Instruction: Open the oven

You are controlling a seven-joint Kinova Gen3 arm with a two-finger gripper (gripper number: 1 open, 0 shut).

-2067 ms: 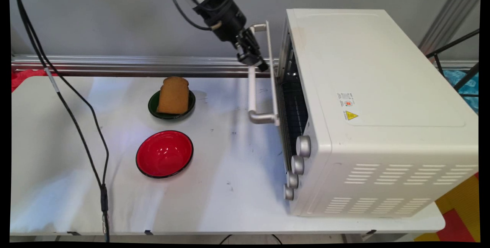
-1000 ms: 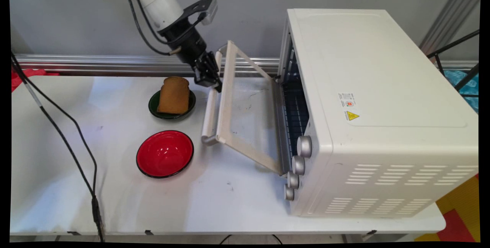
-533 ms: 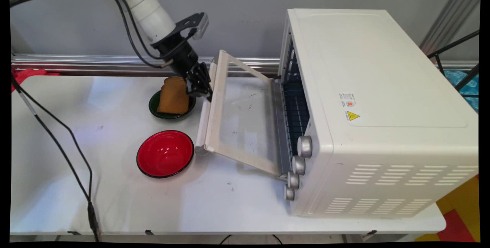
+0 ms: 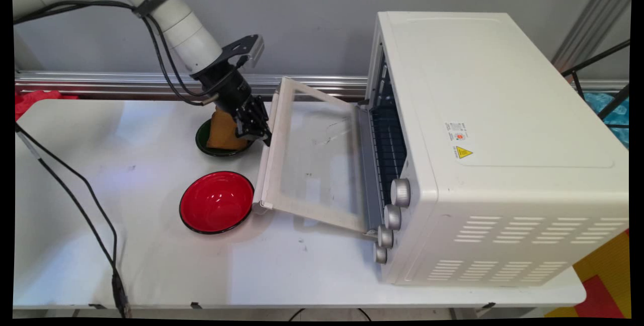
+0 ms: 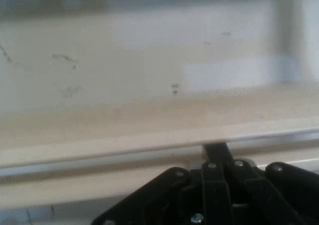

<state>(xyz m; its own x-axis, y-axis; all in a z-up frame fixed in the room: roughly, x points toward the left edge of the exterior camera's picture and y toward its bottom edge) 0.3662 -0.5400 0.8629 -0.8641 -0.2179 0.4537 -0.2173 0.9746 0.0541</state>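
1. The gripper (image 4: 260, 134) is seen near the middle of the oven door's handle (image 4: 261, 179), at the door's outer edge; its fingers are shut and hooked behind the handle, as far as can be judged from the main view.
2. In the hand view, the black linkage of the gripper (image 5: 215, 155) rises from the bottom edge, and one finger (image 5: 218, 152) reaches up to the pale bar of the handle (image 5: 149, 158).
3. The glass door (image 4: 314, 157) of the white toaster oven (image 4: 493, 140) is swung down and stands nearly level, hinged at its right edge to the oven's front.
4. A wire rack (image 4: 390, 152) is visible inside the open oven, and four silver knobs (image 4: 392, 217) are set in a row along the front's near side.
5. A slice of brown toast (image 4: 220, 132) stands tilted in a dark green bowl (image 4: 211, 147), just left of the gripper and partly hidden by it.
6. A red bowl (image 4: 216, 202) sits on the white table (image 4: 151, 265), nearer the camera than the green one; its right rim lies just beside the door's near corner.
7. Black cables (image 4: 75, 190) hang from the arm across the table's left side.
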